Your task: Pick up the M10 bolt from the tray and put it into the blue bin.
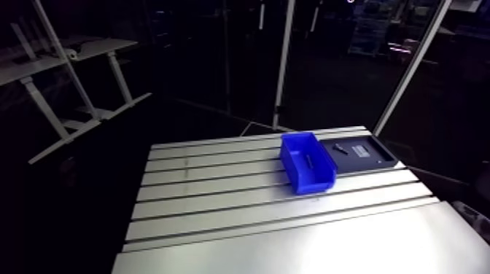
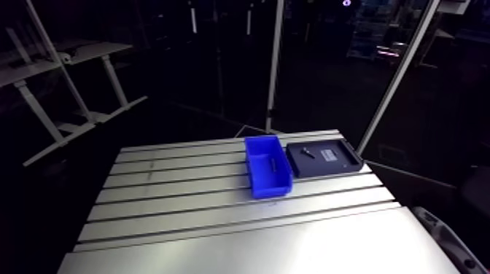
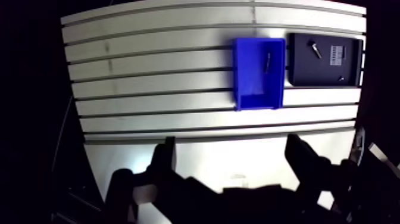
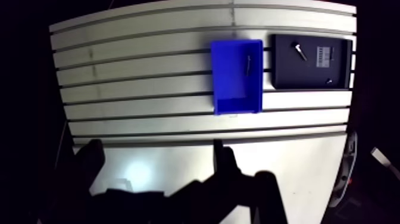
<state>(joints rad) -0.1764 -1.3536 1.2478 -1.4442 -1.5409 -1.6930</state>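
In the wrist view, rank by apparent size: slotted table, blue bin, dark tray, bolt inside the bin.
1. Slotted aluminium table.
2-3. Blue plastic bin and flat dark tray: too alike to rank.
4. Slim dark bolt inside the bin, by far smallest.

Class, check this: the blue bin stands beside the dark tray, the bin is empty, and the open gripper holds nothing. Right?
Not quite. The blue bin is not empty: the wrist view shows a slim dark bolt lying in it. The bin does stand beside the dark tray, and the open gripper holds nothing.
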